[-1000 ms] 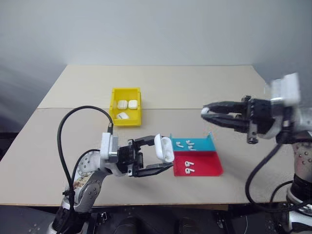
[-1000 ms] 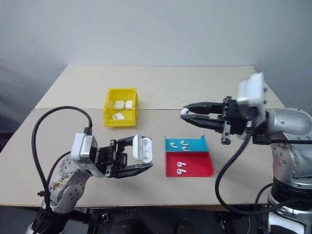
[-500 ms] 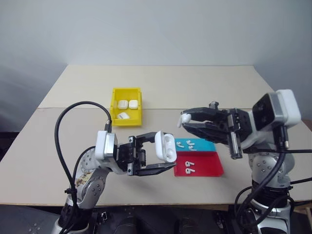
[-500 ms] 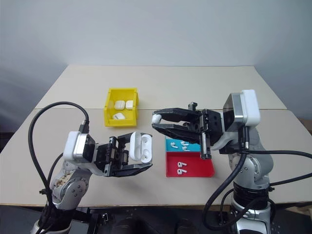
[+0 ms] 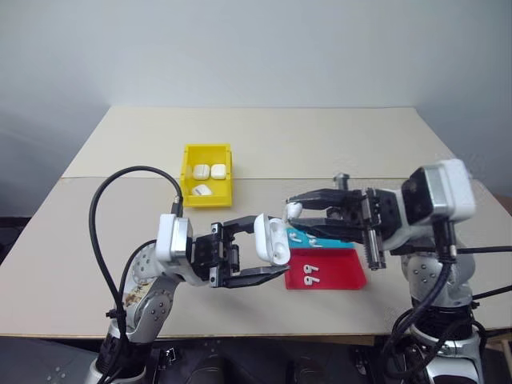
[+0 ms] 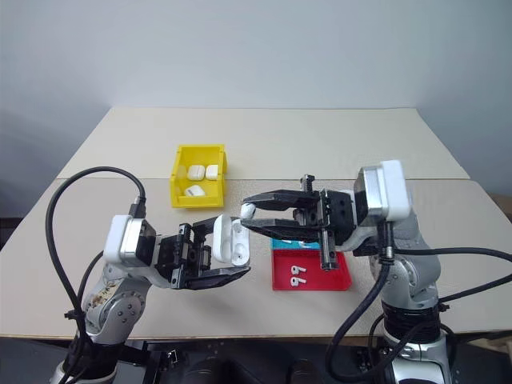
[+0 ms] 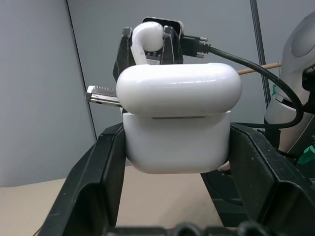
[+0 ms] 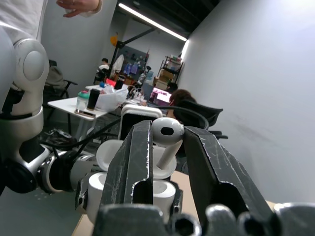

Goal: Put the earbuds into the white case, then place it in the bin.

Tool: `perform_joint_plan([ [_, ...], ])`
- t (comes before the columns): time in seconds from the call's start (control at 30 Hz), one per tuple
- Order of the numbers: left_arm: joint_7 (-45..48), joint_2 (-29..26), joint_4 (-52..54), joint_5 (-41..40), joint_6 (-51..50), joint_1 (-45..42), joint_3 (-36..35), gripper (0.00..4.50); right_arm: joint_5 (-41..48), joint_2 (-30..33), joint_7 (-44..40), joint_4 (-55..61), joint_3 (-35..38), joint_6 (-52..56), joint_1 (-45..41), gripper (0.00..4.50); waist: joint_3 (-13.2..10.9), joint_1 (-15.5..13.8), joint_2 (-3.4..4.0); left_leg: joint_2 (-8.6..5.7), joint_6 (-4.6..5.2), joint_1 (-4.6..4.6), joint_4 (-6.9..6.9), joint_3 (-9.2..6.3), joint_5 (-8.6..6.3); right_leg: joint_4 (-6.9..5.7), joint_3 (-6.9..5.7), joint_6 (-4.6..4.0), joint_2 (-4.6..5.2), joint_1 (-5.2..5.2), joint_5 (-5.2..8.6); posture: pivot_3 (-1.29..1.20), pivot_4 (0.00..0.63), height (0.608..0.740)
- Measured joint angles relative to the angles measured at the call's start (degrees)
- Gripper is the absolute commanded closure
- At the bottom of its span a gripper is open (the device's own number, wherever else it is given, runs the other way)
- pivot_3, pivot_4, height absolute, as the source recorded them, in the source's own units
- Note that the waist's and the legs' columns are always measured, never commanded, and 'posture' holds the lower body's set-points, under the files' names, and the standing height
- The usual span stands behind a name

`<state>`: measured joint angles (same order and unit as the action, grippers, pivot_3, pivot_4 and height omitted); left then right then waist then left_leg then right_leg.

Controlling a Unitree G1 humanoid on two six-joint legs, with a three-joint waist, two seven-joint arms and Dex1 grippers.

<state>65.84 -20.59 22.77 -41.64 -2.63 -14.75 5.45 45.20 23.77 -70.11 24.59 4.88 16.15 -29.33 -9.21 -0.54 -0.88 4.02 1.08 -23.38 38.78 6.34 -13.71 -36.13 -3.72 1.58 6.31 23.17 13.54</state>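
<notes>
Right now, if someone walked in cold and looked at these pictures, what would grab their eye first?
The two grippers meeting in mid-air above the table: the left gripper holds an open white case, and the right gripper pinches an earbud right at it. Behind them sits the bright yellow bin with cases inside.

Four white cases (image 5: 270, 239), one yellow bin (image 5: 190, 198), six earbuds (image 5: 311, 274), two trays (image 5: 340, 274)

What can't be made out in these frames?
- Whether the case already holds an earbud: left wrist view, lid blocks the inside; head views too small.
- Part of the cyan tray: head views, right gripper covers it.
- Which way the earbuds on the red tray face: too small.
</notes>
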Motion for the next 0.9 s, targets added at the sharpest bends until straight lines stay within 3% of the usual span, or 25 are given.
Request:
perform_joint_plan([
  [0.83,-0.57,-0.15,0.03,0.83,-0.17,0.01,0.23,1.7,-3.46,0.57,-0.16,-2.64,-4.13,-4.19,0.48,3.39,0.0,-0.03,0.0,0.0,0.0,-0.01,0.0,0.0,0.0,0.02,-0.01,0.0,0.0,0.0,0.0,0.0,0.15,0.74],
  [0.9,-0.56,-0.14,0.03,0.9,-0.17,0.01,0.24,1.7,-3.61,1.28,-0.86,-2.63,-4.33,-4.67,0.5,2.81,0.0,-0.03,0.0,0.0,0.0,-0.01,0.0,0.0,0.0,0.02,-0.01,0.0,0.0,0.0,0.0,0.0,0.15,0.74],
])
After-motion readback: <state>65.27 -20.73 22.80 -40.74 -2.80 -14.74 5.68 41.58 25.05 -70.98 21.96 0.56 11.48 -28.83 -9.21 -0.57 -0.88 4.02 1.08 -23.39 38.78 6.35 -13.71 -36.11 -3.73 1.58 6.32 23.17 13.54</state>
